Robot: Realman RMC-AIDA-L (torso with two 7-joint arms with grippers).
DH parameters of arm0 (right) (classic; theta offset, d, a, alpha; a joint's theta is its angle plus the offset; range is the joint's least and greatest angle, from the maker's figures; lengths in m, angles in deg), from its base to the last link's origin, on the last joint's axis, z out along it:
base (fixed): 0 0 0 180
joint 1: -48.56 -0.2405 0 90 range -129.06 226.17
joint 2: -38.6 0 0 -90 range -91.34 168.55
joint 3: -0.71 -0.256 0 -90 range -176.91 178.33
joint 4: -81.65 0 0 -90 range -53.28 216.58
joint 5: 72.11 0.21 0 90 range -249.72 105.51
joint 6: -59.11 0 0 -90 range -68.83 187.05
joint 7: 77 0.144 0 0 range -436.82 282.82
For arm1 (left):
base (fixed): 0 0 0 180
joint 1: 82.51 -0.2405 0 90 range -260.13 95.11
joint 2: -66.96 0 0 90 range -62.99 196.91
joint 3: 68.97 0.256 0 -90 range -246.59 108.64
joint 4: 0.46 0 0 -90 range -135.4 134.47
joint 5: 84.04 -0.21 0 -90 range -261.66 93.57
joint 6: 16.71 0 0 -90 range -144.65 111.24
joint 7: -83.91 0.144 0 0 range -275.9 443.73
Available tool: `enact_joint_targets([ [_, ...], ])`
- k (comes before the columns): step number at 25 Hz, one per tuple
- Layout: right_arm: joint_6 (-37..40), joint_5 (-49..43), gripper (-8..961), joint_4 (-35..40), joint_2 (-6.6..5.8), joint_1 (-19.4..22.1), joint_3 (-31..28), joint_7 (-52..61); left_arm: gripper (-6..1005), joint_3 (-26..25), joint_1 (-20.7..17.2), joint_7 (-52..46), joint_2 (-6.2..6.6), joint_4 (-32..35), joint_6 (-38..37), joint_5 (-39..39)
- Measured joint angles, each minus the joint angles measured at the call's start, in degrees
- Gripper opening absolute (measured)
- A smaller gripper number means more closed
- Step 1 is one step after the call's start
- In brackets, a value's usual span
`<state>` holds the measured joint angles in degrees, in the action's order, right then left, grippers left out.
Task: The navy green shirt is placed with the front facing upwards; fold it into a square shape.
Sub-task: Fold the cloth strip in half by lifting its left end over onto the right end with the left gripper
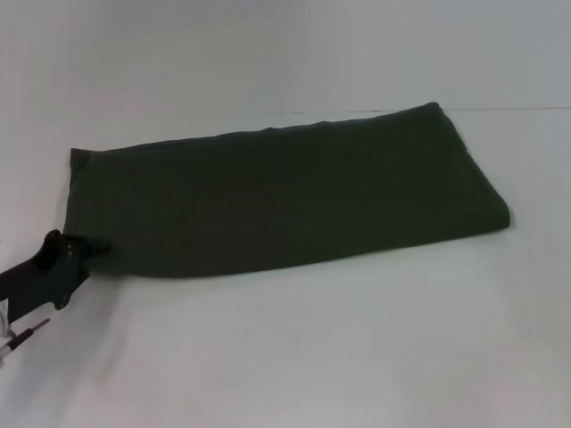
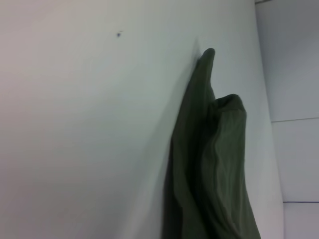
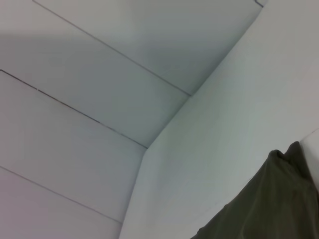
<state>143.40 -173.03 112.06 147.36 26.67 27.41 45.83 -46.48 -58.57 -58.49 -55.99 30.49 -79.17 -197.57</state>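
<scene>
Your left gripper (image 1: 96,247) sits low at the near left corner of the navy green shirt (image 1: 285,201), its dark fingers (image 1: 89,247) touching the cloth's edge; you cannot tell from any view whether they are apart or pinched on the fabric. Running rightward from those fingers, the shirt lies flat on the white bench (image 1: 294,357) as a long folded band, plain dark green side up, with its far right end rounded over in a fold. In your left wrist view the cloth (image 2: 214,164) shows as stacked layers on the bench. Your right gripper is out of sight; its wrist view catches only a corner of the shirt (image 3: 269,204).
</scene>
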Motion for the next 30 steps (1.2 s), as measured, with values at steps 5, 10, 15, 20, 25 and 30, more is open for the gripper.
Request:
enact_joint_targets([
  [5,-0.1,-0.1,854,0.0,-0.01,0.0,0.0,0.0,50,-0.2,-0.2,0.9,0.06,0.6,-1.4,0.2],
  [10,-0.3,-0.2,854,0.0,-0.11,0.1,0.0,0.2,3,-1.2,-0.9,3.5,0.61,4.5,-5.2,0.7],
  [15,-0.4,-0.2,855,-0.1,-0.25,0.2,0.0,0.4,3,-1.3,-1.0,3.1,3.4,6.3,-5.7,0.2],
  [20,-0.4,-0.2,855,-0.1,-0.41,0.2,-0.1,1.0,3,-3.8,-0.7,1.8,5.81,7.8,-5.2,-3.4],
  [25,-0.9,-0.5,854,-0.1,-0.74,0.2,0.3,1.0,3,-7.4,-0.3,2.2,7.12,9.3,-4.1,-6.3],
  [30,-0.9,-1.7,855,-0.1,-0.81,-0.3,0.4,1.1,3,-7.3,1.1,2.4,7.68,10.0,-5.7,-7.3],
])
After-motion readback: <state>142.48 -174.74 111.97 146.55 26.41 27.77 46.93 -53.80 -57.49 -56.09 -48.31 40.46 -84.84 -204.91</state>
